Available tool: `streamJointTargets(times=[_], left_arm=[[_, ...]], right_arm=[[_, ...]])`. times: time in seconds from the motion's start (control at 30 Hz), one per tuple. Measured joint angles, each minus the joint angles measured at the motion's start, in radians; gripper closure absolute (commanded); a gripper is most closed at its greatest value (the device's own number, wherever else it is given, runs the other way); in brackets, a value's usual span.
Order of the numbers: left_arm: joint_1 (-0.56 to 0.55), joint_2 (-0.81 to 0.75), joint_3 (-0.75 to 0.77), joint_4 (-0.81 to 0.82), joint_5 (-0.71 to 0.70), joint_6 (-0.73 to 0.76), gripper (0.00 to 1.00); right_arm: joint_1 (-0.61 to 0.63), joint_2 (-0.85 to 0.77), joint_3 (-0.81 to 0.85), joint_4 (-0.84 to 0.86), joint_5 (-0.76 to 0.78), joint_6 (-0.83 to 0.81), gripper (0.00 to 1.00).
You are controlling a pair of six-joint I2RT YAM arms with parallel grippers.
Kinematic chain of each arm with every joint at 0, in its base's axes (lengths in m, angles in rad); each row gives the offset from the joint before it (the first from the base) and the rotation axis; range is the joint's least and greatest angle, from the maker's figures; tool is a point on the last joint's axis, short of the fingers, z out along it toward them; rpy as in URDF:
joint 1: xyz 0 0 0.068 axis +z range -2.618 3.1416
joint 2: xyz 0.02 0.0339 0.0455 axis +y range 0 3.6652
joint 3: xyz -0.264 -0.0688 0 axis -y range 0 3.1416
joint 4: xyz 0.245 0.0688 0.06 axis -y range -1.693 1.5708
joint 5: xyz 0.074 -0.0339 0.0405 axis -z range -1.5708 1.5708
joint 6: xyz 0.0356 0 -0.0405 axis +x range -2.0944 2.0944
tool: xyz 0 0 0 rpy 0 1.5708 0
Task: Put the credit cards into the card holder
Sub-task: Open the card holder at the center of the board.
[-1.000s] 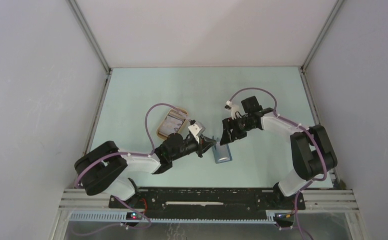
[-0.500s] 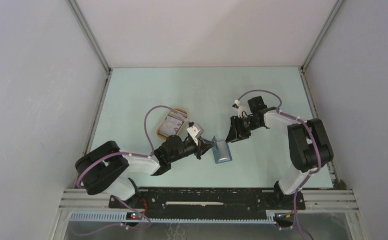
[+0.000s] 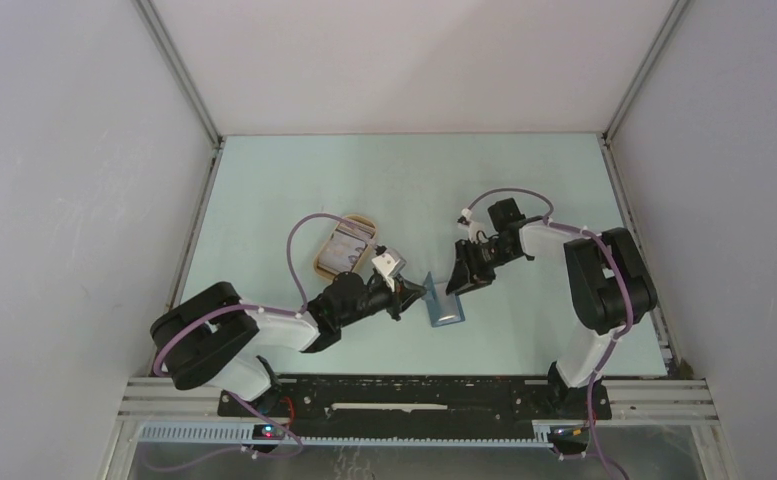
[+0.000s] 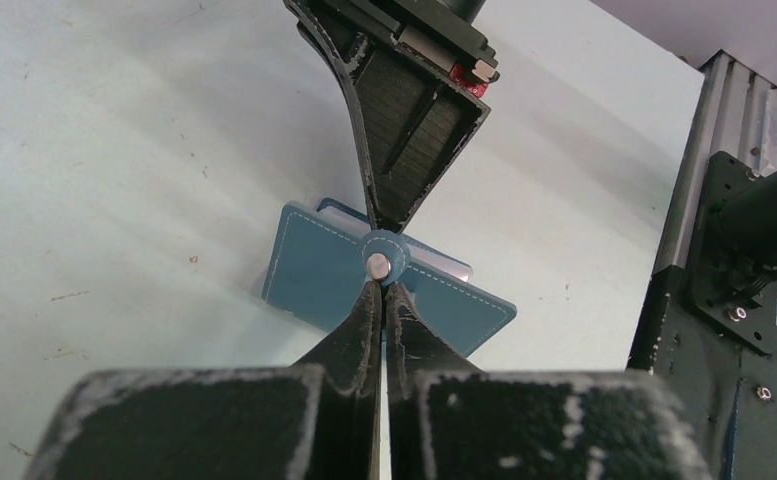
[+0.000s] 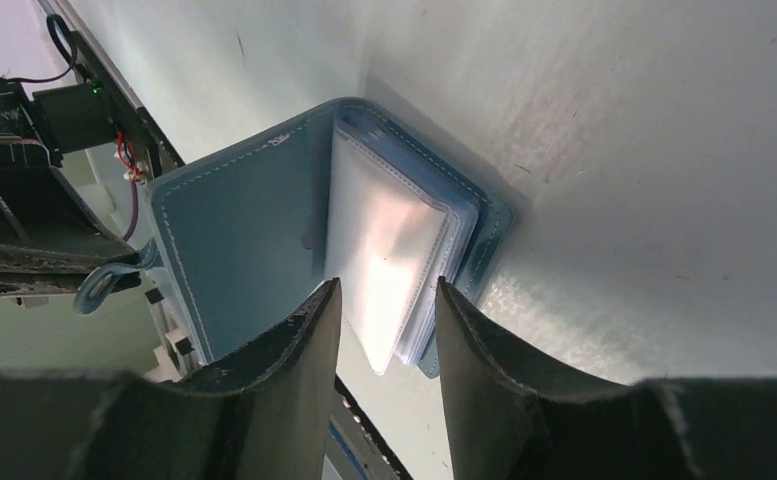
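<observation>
The teal card holder (image 3: 447,306) lies on the table between both arms, with its cover (image 5: 234,240) raised off the clear inner sleeves (image 5: 394,250). My left gripper (image 4: 382,287) is shut on the snap tab (image 4: 377,263) of that cover and holds it up. In the top view the left gripper (image 3: 419,291) is just left of the card holder. My right gripper (image 5: 384,305) is open, its fingertips on either side of the sleeves' near corner without pinching them. It hangs over the card holder's far end (image 3: 456,283). The credit cards (image 3: 349,247) lie stacked in a tray to the left.
A tan oval tray (image 3: 320,262) holding the cards sits behind my left arm's forearm. The black base rail (image 4: 724,300) runs along the near table edge, in front of the card holder. Grey walls close in the table on three sides.
My right gripper has moved left and down onto the card holder's far end, and its jaws have narrowed. My left gripper has stayed shut on the tab, and the cover now stands a little lower.
</observation>
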Motion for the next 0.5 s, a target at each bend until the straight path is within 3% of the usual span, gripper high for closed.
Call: streamJointTargets(times=[0.23, 0.5], left_arm=[[0.000, -0.003, -0.008, -0.026, -0.010, -0.001, 1.00], [0.000, -0.006, -0.010, -0.033, -0.017, -0.002, 1.00]], right_arm=[[0.020, 0.027, 0.001, -0.013, -0.022, 0.005, 0.55], [0.035, 0.036, 0.013, -0.017, -0.093, 0.032, 0.92]])
